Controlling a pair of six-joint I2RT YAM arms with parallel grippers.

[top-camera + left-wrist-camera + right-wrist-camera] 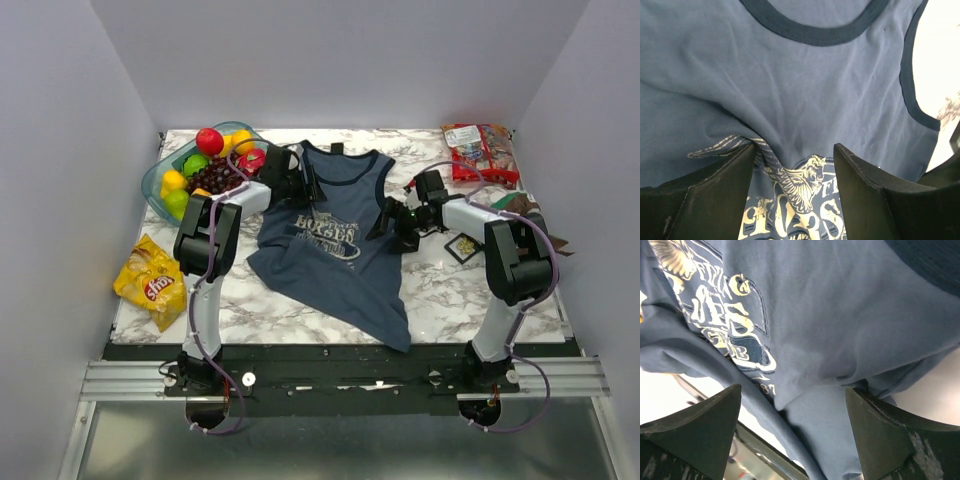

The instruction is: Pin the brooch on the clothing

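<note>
Shirt [330, 240], centre frame: left gripper [794, 147] and right gripper [792, 389], jaws apart, apparently flattening it; next likely needs fetching the brooch.

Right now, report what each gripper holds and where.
Nothing held: left gripper and right gripper are both open, fabric of the clothing lying loose between their jaws.

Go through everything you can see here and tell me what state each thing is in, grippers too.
Tank top: spread print-up, creased, nothing visibly pinned on it.
Left gripper: open, low over the chest print.
Right gripper: open, over a fold of fabric.
Box: lying flat, something yellowish inside, too small to identify.
Bowl: full of fruit.
Chips bag: lying flat, crumpled.
Snack packet: lying flat.
</note>
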